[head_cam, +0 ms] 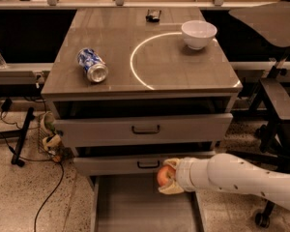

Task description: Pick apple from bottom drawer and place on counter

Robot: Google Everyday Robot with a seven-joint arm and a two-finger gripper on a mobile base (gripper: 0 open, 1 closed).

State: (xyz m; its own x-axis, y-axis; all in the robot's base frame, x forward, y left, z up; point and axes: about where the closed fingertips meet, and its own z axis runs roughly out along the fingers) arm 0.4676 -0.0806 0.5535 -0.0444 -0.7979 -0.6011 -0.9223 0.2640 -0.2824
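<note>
The arm (241,180) is slanting down from the right. The apple (163,176) is held clamped in the gripper (168,177), just above the bottom drawer (135,207). The drawer's near end and the arm's base are cut off.

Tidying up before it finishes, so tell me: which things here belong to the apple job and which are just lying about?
Job: apple, held by gripper above bottom drawer; counter.
Lying about: can, white bowl, small black object, all on counter.

End effector (167,177) clasps apple (162,176), seemingly above bottom drawer (137,208) floor.
</note>
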